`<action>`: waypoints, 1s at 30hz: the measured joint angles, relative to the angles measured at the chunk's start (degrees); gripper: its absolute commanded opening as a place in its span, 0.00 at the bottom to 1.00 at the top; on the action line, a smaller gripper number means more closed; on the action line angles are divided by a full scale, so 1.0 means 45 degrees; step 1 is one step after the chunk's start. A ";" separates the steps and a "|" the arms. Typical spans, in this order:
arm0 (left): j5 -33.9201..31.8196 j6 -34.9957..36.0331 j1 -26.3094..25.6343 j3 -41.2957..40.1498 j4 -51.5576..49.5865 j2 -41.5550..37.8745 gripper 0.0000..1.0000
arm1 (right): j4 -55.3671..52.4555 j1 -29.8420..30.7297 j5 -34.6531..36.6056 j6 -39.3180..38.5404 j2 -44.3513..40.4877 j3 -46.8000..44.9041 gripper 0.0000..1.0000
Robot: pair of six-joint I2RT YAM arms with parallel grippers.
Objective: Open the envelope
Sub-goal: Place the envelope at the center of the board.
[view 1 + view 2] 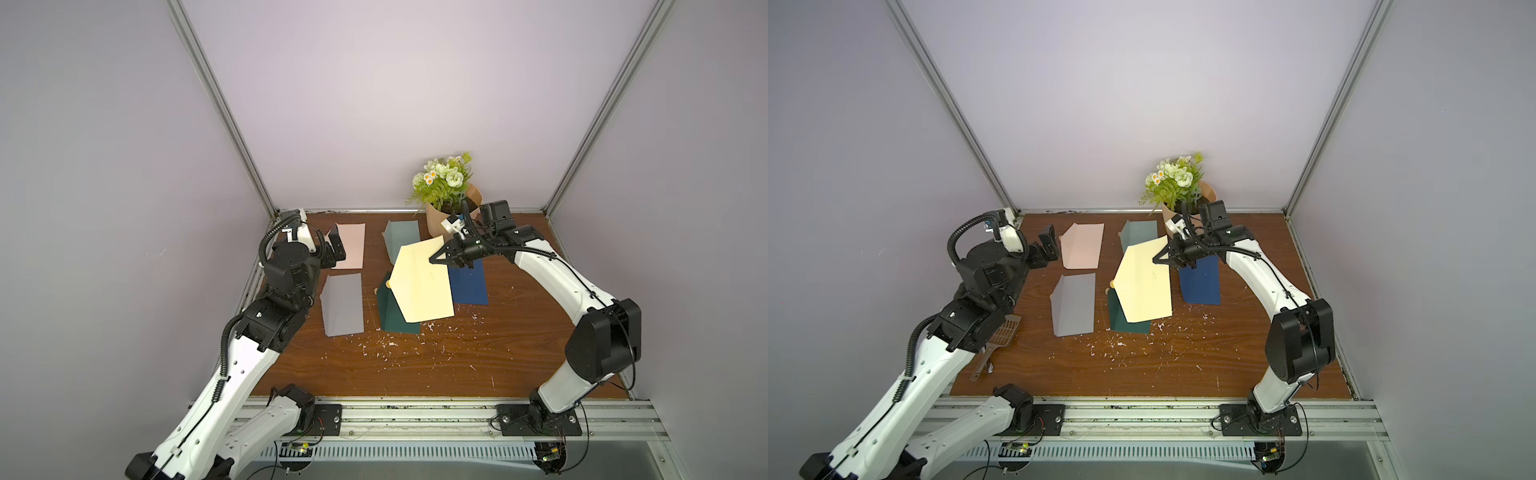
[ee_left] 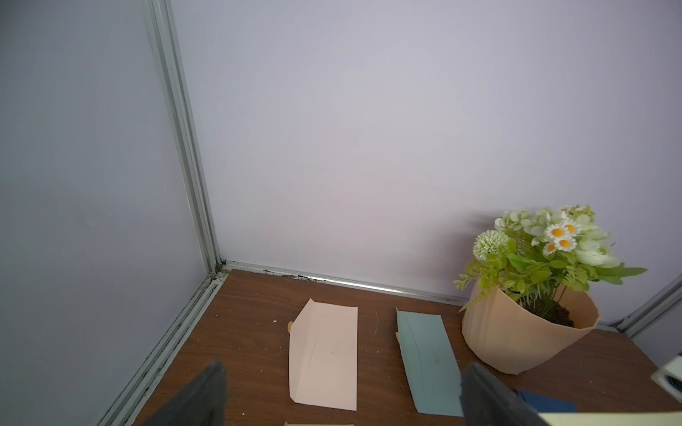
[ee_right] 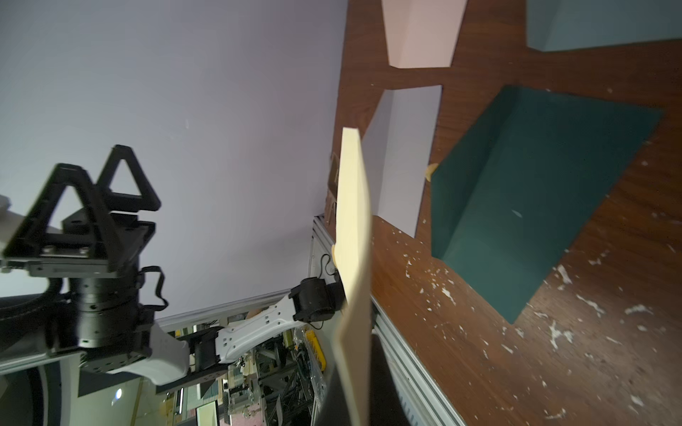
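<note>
Enclosure: in both top views, pale lilac walls are boxing in a wooden table (image 1: 457, 374) that is carrying white paper scraps (image 1: 395, 343).
Cream envelope (image 1: 422, 284): is hanging tilted above the dark green envelope (image 1: 395, 322), partly masking the navy envelope (image 1: 469, 286); its pointed flap is appearing folded out.
Right gripper (image 1: 435, 260): is clenching the cream envelope's far corner, just beside the flower pot (image 1: 436, 222).
Left gripper (image 1: 337, 248): is standing released, holding nothing, beside the pink envelope (image 1: 351, 245).
Left wrist view: the splayed fingers (image 2: 199, 398) are framing the pink envelope; no contact is showing.
Right wrist view: the cream envelope (image 3: 354, 239) is showing edge-on, bowing along its length.
Risk, slip: a one-corner pinch is likely letting the sheet swing or slide out.
Risk, landing: a drop is likely burying the dark green envelope or closing the flap.
Risk, collision: the right arm is working close to the flower pot and could be tipping it.
</note>
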 measured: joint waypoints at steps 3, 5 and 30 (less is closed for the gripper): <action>0.0695 -0.0189 0.0729 -0.0112 0.0083 0.0335 1.00 | -0.1253 -0.0792 0.1069 -0.0991 -0.0325 -0.0539 0.00; 0.1117 -0.0267 0.1001 -0.0146 0.0117 0.0656 1.00 | -0.1938 -0.1399 0.1991 -0.1535 -0.0534 -0.0748 0.00; 1.8438 -0.7140 0.1651 -0.1991 0.8961 0.7184 0.83 | -0.2142 -0.0894 0.0559 -0.1530 -0.2016 -0.0277 0.00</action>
